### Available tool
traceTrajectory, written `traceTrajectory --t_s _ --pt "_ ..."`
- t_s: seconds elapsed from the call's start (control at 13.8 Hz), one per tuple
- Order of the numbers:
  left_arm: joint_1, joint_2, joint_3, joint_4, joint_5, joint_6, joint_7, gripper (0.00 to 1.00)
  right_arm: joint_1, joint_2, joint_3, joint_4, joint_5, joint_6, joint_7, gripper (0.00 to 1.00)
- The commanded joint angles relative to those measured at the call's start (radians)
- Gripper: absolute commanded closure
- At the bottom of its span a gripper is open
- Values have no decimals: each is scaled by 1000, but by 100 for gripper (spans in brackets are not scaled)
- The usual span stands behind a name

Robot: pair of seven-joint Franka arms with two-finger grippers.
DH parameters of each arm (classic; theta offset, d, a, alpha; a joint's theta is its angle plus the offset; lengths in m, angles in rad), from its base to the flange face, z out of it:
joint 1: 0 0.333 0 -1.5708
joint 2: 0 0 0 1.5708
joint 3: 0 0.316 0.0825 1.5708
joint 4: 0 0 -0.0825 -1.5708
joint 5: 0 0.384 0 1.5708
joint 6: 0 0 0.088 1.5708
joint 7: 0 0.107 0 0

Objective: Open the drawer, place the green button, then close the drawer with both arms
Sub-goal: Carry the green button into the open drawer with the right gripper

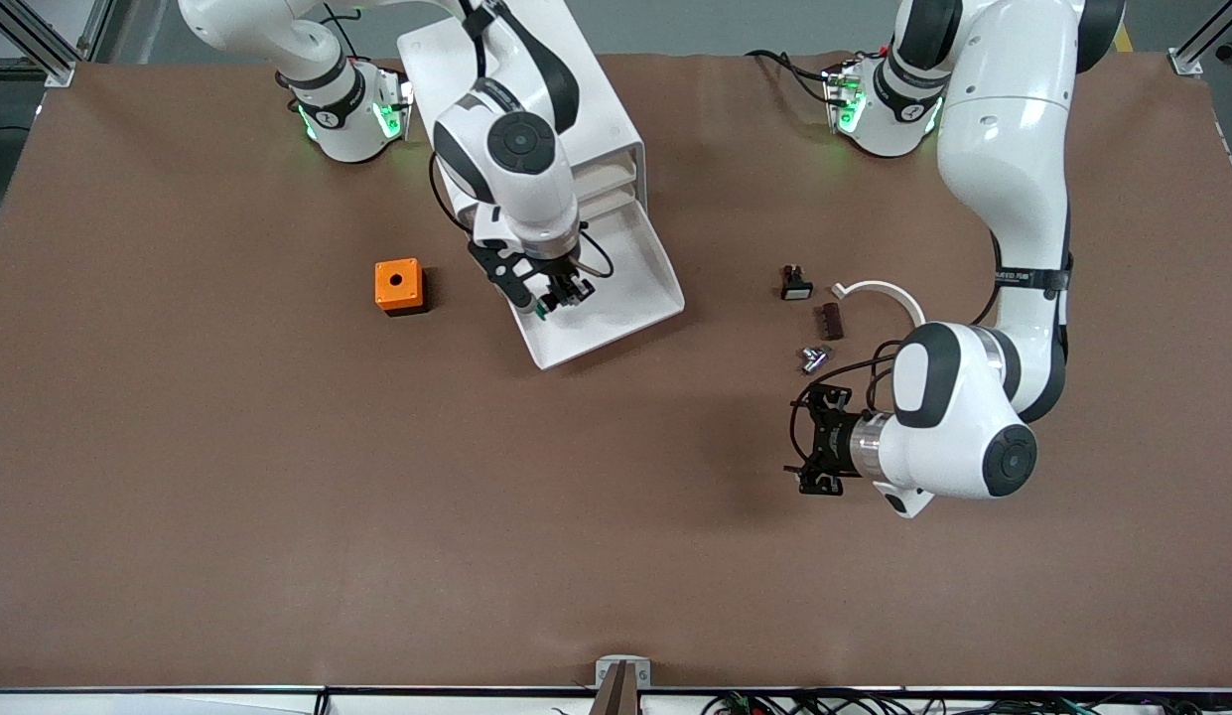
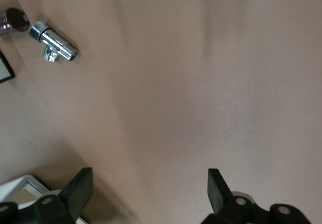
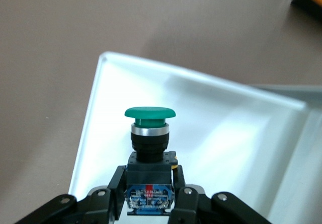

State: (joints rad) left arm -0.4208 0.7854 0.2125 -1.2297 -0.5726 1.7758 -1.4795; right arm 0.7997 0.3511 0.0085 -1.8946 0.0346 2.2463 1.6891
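Observation:
The white cabinet (image 1: 608, 114) stands near the robots' bases, with its lowest drawer (image 1: 640, 288) pulled out toward the front camera. My right gripper (image 1: 561, 295) is shut on the button (image 1: 546, 308) and holds it over the open drawer. In the right wrist view the fingers (image 3: 113, 186) clamp the button's dark blue-black body (image 3: 150, 176), its green cap (image 3: 150, 114) pointing away over the drawer's white floor (image 3: 226, 128). My left gripper (image 1: 814, 452) is open and empty above bare table, toward the left arm's end; its fingers (image 2: 80, 190) stand wide apart.
An orange box with a hole (image 1: 399, 286) sits beside the drawer toward the right arm's end. Near the left gripper lie a black button with a white face (image 1: 795, 283), a dark brown part (image 1: 831, 321), a chrome fitting (image 1: 812, 357) and a white curved piece (image 1: 886, 291).

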Motion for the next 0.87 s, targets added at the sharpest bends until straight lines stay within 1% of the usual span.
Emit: traceTrajectory --t_s 0.0,0.07,0.29,0.36,0.51,0.58,0.73,0.8 --pt "-9 -31 11 -17 23 -6 190 0 36 95 -13 109 -10 -13 96 100" --pt "-10 -58 11 -20 43 -6 241 0 45 121 -13 135 -10 -13 116 100" --pt "-58 -98 10 -24 227 -6 312 0 59 140 -13 154 -10 -14 152 100" --pt "-72 -103 10 -24 264 -6 352 0 68 140 -13 154 -10 -16 162 100" --pt "-76 -104 10 -24 269 -6 532 0 75 140 -13 154 -12 -17 179 99" --pt "-82 -104 2 -24 269 -3 624 0 75 140 -13 154 -16 -20 181 2" --pt "-96 -103 -4 -25 272 1 708 0 79 140 -16 155 -63 -27 172 0" --pt "-125 -101 -2 -25 277 16 715 0 70 137 -16 164 -97 -37 161 0"
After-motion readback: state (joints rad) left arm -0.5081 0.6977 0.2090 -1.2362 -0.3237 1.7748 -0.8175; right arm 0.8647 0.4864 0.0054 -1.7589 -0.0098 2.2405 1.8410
